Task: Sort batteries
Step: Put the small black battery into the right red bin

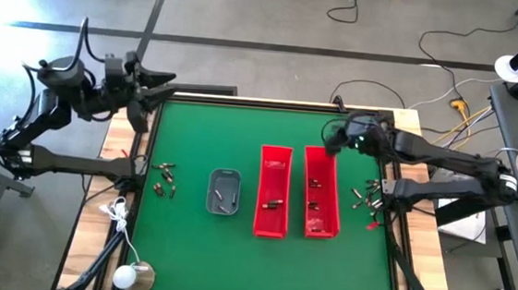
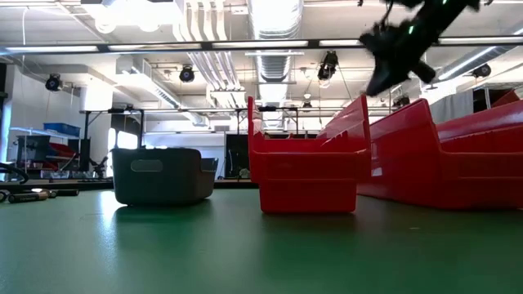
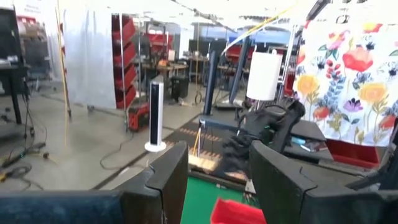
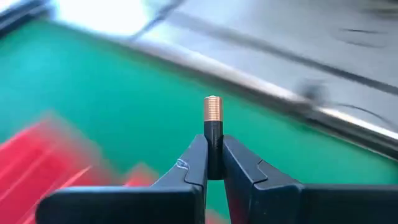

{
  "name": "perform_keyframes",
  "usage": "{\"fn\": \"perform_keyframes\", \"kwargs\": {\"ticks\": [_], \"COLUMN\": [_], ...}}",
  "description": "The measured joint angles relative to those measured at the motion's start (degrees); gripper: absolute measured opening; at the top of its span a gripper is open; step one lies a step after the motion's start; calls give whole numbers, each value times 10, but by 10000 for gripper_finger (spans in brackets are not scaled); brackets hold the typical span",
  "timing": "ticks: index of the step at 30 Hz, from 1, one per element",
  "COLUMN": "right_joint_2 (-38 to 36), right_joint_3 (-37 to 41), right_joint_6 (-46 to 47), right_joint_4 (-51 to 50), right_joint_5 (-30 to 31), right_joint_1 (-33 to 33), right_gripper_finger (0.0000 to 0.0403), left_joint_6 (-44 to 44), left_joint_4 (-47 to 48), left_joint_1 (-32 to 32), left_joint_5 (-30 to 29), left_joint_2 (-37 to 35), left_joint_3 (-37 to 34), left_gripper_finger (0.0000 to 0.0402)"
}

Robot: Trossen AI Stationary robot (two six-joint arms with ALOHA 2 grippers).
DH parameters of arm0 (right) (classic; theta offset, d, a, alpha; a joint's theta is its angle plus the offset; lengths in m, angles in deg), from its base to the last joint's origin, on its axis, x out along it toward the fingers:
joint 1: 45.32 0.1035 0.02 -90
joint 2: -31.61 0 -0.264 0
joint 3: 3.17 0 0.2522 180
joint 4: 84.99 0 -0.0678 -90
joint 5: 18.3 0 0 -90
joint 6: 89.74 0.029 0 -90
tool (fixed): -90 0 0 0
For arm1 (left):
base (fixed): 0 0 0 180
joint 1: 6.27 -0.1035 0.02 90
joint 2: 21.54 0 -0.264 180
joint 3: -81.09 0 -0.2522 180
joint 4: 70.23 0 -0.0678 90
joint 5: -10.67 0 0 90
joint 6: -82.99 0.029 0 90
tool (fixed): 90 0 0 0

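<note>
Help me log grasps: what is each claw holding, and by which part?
Right claw pinches a battery by its dark end, copper end sticking out. Left claw holds nothing.

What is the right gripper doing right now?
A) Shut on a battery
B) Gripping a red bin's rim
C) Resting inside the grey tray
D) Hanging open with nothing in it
A: the right gripper is shut on a battery, whose copper-coloured end sticks out past the fingertips.

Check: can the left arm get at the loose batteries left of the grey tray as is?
Probably yes. The left gripper waits open and empty at the table's far-left corner; the batteries lie uncovered on the mat on its side, with nothing between.
</note>
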State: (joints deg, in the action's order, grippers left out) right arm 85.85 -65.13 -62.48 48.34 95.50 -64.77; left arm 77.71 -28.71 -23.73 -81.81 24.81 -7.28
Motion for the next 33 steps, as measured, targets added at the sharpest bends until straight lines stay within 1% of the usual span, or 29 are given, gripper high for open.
{"fn": "perform_keyframes", "kwargs": {"ticks": [4, 6, 11, 14, 17, 22, 28, 29, 33], "right_joint_2": [18, 38, 107, 146, 188, 247, 292, 299, 328], "right_joint_3": [-54, -72, -96, -108, -117, -102, -95, -95, -95], "right_joint_6": [-26, -33, -91, -142, -193, -246, -286, -291, -296], "right_joint_4": [-105, -142, -210, -223, -221, -224, -202, -193, -176], "right_joint_5": [-138, -168, -189, -194, -196, -206, -215, -215, -215], "right_joint_1": [41, 63, 114, 138, 158, 171, 175, 175, 175], "right_gripper_finger": [21, 21, 21, 20, 20, 20, 20, 20, 20], "left_joint_6": [3, 3, -12, -32, -49, -74, -74, -74, -73], "left_joint_4": [-27, -36, -46, -45, -47, -46, -60, -64, -73], "left_joint_1": [0, 0, 0, 0, 0, 0, 1, 2, 2], "left_joint_5": [0, 0, 2, 6, 23, 61, 164, 173, 176], "left_joint_2": [5, 10, 29, 39, 49, 64, 75, 77, 82], "left_joint_3": [0, 0, 0, 0, 0, 0, 0, 0, 0], "left_gripper_finger": [151, 151, 151, 151, 151, 151, 151, 151, 151]}}
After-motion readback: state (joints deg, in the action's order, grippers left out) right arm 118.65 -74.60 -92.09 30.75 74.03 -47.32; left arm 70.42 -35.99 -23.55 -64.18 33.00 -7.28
